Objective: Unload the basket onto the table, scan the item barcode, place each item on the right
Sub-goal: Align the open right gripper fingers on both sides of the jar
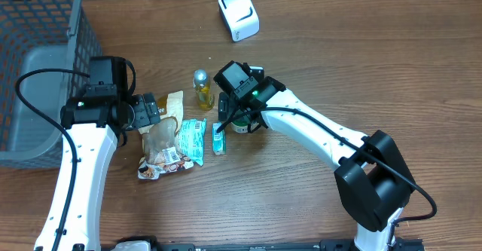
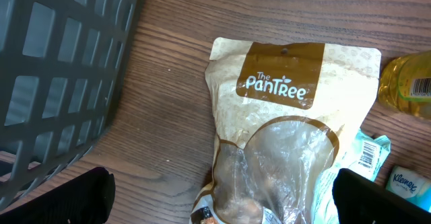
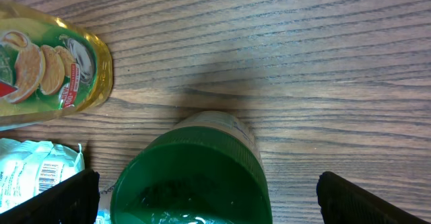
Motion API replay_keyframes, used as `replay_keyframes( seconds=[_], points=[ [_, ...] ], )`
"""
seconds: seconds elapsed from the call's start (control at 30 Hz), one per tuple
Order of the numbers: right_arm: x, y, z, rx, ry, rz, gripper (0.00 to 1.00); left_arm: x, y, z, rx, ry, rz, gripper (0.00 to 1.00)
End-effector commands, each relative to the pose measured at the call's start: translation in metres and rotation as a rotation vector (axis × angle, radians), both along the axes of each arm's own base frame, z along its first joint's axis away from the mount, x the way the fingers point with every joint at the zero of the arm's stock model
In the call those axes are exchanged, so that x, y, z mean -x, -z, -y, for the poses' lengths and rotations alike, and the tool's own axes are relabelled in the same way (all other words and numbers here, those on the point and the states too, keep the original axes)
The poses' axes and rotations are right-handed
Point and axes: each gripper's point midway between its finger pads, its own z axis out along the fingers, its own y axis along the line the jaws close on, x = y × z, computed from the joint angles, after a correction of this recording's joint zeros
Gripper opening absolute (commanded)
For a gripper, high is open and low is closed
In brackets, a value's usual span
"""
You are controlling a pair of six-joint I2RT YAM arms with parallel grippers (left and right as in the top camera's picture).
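Pouch (image 2: 289, 130) beside basket (image 2: 67, 126), bottle (image 3: 47, 66) beside green jar (image 3: 192, 180)

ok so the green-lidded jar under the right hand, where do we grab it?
By the green lid, from straight above: it seems to stand upright, round lid facing up, between the fingers of the open right hand. Close across the lid; the yellow bottle and packet crowd one side.
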Motion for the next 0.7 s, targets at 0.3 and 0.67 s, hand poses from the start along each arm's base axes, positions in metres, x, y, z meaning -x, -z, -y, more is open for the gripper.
replay_keyframes(
  seconds=[0.3, 0.67],
  points=[
    [-0.0004, -0.0005, -0.0015, -0.007, -0.002, 0.000, 1.00, -0.0044, -0.0066, 0.0001, -0.002, 0.014, 0.016, 1.00],
    [0.0001, -0.0002, -0.0008, 0.009, -0.037, 0.001, 1.00, -0.0045, -0.0067, 0.0001, -0.002, 0.014, 0.016, 0.99]
  ],
)
